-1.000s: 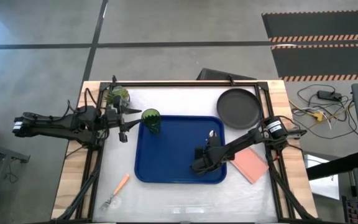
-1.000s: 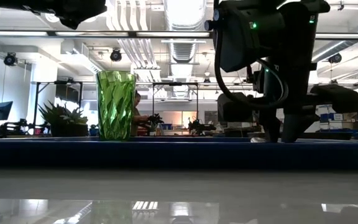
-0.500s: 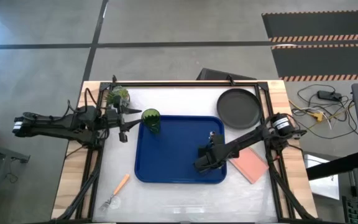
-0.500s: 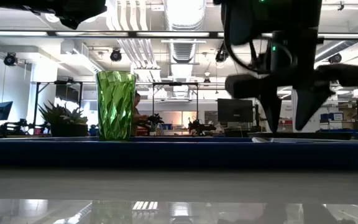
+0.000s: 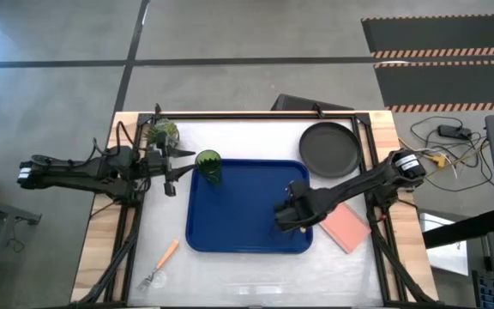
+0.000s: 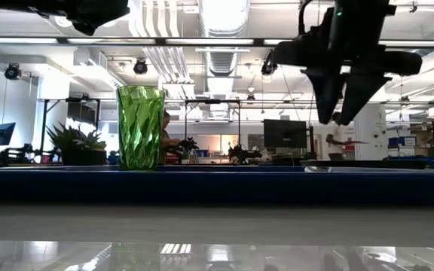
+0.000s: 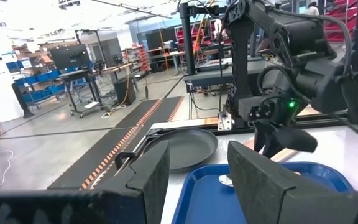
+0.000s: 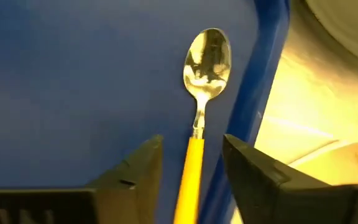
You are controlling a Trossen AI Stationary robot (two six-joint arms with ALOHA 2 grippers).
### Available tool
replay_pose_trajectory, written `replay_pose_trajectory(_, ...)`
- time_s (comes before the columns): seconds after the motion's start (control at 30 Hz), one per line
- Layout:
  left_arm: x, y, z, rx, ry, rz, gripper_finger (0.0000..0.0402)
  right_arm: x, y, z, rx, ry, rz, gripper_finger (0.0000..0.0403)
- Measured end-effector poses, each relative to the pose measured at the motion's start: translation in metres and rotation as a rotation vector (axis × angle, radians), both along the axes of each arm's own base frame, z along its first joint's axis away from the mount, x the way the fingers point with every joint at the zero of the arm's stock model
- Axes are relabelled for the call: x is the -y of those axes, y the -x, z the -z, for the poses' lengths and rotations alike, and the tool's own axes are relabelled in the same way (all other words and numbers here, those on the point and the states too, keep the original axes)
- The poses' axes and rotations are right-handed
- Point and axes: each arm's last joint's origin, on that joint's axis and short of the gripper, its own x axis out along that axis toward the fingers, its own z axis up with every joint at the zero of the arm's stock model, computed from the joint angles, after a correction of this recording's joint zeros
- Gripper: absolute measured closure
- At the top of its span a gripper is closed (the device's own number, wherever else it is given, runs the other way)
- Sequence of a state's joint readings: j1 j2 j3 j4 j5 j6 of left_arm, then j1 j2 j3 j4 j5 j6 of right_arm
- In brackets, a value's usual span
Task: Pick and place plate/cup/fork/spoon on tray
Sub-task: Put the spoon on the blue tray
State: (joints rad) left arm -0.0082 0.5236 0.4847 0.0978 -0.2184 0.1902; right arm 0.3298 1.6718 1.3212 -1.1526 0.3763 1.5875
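The blue tray (image 5: pixel 230 215) lies mid-table. The green cup (image 5: pixel 208 164) stands upright in its far left corner and shows in the low view (image 6: pixel 140 126). The orange-handled spoon (image 8: pixel 199 106) lies flat on the tray by its right rim, bowl toward the far edge. My right gripper (image 8: pixel 191 149) hovers open above the handle, clear of the tray (image 6: pixel 345 98). The dark plate (image 5: pixel 329 148) rests on the table at the far right. The fork (image 5: pixel 163 262) lies on the table near the front left. My left gripper (image 7: pixel 197 162) is open and empty left of the cup.
A pink pad (image 5: pixel 346 225) lies right of the tray, under my right arm. A potted plant (image 5: pixel 163 130) stands at the far left corner behind my left gripper. A black frame rail runs along the table's far edge and sides.
My right gripper has opened, let go of the spoon and risen clear of the tray. The spoon stays flat on the tray.
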Motion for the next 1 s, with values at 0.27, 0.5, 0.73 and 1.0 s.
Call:
replay_pose_trajectory(0.27, 0.0, -0.002, 0.001, -0.007, 0.003, 0.0, 0.0256, -0.001, 0.003, 0.001, -0.114, -0.066, -0.268, 0.0382)
replay_pose_trajectory(0.5, 0.0, -0.002, 0.001, 0.005, 0.078, 0.004, 0.0256, 0.006, 0.007, 0.01, -0.216, -0.155, -0.433, 0.0394)
replay_pose_trajectory(0.73, 0.0, -0.002, 0.001, 0.004, 0.079, 0.004, 0.0256, 0.017, 0.007, 0.035, -0.202, -0.218, -0.525, 0.0394)
replay_pose_trajectory(1.0, 0.0, -0.002, 0.001, 0.004, 0.079, 0.004, 0.0256, 0.022, 0.014, 0.053, -0.202, -0.258, -0.518, 0.0394)
